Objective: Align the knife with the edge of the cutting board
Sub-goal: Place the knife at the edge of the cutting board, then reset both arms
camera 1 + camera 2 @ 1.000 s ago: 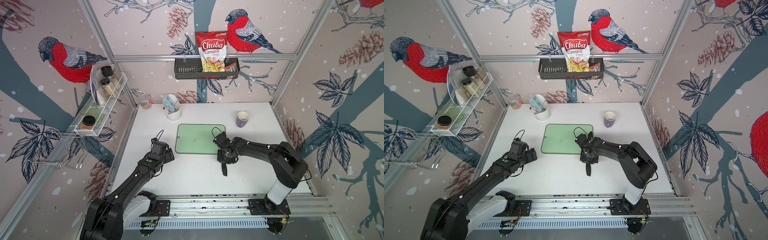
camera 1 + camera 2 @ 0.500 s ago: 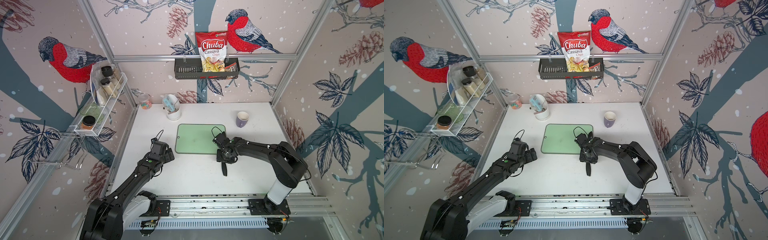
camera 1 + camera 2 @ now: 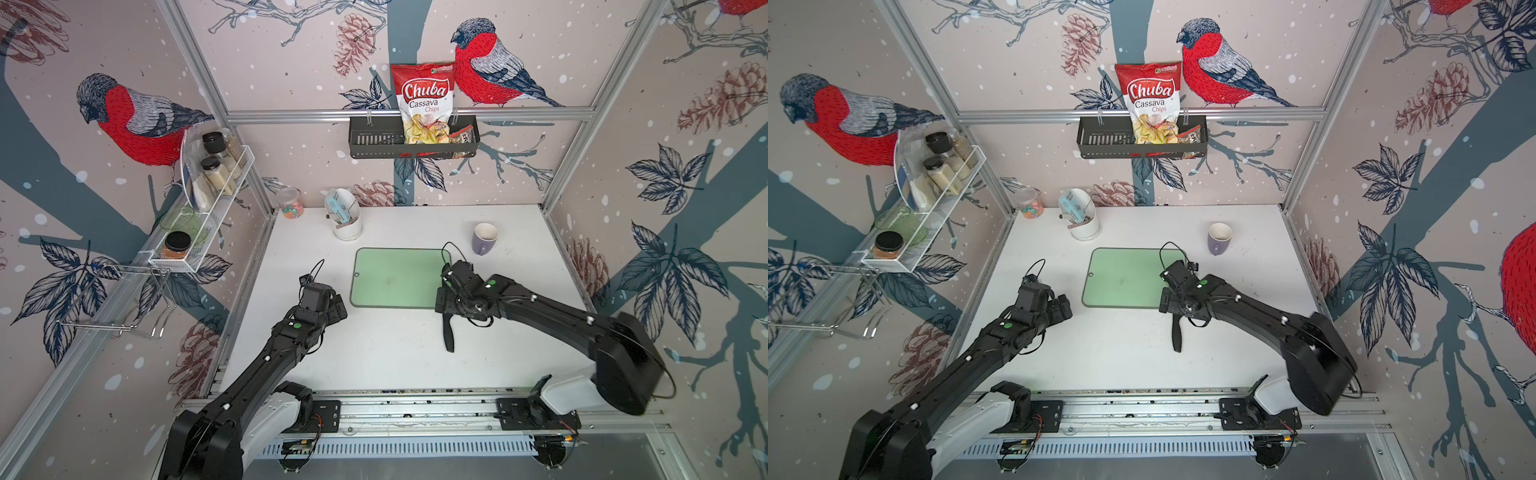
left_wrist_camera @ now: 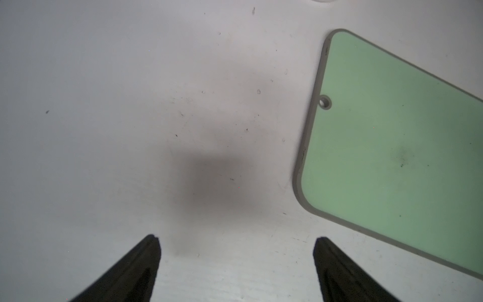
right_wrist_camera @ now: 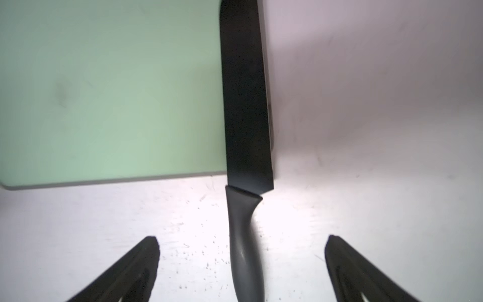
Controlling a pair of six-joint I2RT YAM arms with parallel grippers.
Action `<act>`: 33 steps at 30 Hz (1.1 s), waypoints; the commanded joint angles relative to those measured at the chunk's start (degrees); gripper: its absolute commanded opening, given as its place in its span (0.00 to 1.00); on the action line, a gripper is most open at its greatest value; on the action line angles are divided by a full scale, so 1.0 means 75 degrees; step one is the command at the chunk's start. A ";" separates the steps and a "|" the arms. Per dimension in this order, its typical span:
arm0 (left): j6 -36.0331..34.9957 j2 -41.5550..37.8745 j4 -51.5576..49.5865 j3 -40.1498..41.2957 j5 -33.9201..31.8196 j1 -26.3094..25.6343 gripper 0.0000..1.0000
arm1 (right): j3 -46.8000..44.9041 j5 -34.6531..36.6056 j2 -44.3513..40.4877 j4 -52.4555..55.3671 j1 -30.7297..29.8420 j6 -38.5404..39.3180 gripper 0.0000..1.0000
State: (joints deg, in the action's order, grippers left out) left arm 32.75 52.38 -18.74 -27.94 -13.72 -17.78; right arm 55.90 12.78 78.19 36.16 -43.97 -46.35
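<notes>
Right jaws released knife (image 5: pixel 245 104) | left jaws spread | one knife, one cutting board (image 3: pixel 395 278)

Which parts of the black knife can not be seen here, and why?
- Top views: blade of the all-black kitchen knife hidden under the right arm.
- Right wrist view: picture edges cut off blade tip and handle end.
- Left wrist view: knife outside the frame.

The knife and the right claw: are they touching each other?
Apart. The right wrist view shows the handle of the knife lying between the open fingers of the right gripper, with bare white table visible on either side of it.
</notes>
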 commanded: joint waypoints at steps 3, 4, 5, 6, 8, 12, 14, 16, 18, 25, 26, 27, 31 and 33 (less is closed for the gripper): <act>-0.0238 -0.1329 0.0233 0.0112 -0.1005 -0.0160 0.96 | -0.0546 0.1862 -0.2144 -0.0871 0.0809 0.0833 1.00; -0.0293 -0.1543 0.0385 0.0136 -0.1085 -0.0168 0.96 | -0.0818 0.2101 -0.2526 -0.1241 0.1010 0.1086 1.00; -0.0420 -0.1679 0.0500 0.0140 -0.1177 -0.0175 0.96 | -0.1142 0.2276 -0.2989 -0.1730 0.1202 0.1330 1.00; -0.0506 -0.1754 0.0595 0.0106 -0.1314 -0.0171 0.96 | -0.1537 0.2544 -0.3373 -0.2256 0.1351 0.1572 1.00; -0.0786 -0.1727 0.0848 -0.0017 -0.1693 -0.0183 0.96 | -0.2476 0.2859 -0.4155 -0.3390 0.1633 0.2461 1.00; -0.1544 -0.1041 0.1725 -0.0110 -0.2454 -0.0182 0.96 | -0.3450 0.3866 -0.4667 -0.4015 0.2122 0.3042 1.00; -0.1874 -0.0647 0.2231 -0.0113 -0.2906 -0.0184 0.96 | -0.3665 0.4427 -0.4598 -0.4005 0.2407 0.3132 1.00; -0.2467 -0.0387 0.2951 0.0073 -0.3343 -0.0171 0.96 | -0.3879 0.5651 -0.4359 -0.4079 0.2559 0.3002 1.00; -0.3394 -0.0160 0.4474 0.0603 -0.3426 -0.0167 0.96 | -0.4134 0.5898 -0.4102 -0.4325 0.2983 0.2939 1.00; -0.5051 0.1948 0.8421 0.1763 -0.2677 0.0281 0.96 | -0.5917 0.4638 -0.3245 -0.8504 0.4128 0.3192 1.00; -0.5034 0.2232 0.8832 0.1841 -0.2224 0.0447 0.96 | -0.6293 0.4859 -0.3011 -0.9529 0.4216 0.3113 1.00; -0.4941 0.2532 0.9135 0.1873 -0.1830 0.0585 0.96 | -0.6495 0.4885 -0.2762 -1.0169 0.4325 0.2865 1.00; -0.4936 0.3435 0.9884 0.1718 -0.1299 0.1097 0.95 | -0.5826 0.4436 -0.1433 -1.0976 0.4623 0.3911 1.00; -0.4927 0.3839 0.9767 0.1536 -0.0704 0.1322 0.96 | -0.5994 0.4341 -0.1028 -1.2031 0.4596 0.4522 1.00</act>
State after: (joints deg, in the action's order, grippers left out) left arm -2.98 78.59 46.98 -15.27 -26.20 -9.45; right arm 11.03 46.30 68.10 -38.46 -9.45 -19.03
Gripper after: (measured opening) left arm 0.954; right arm 0.997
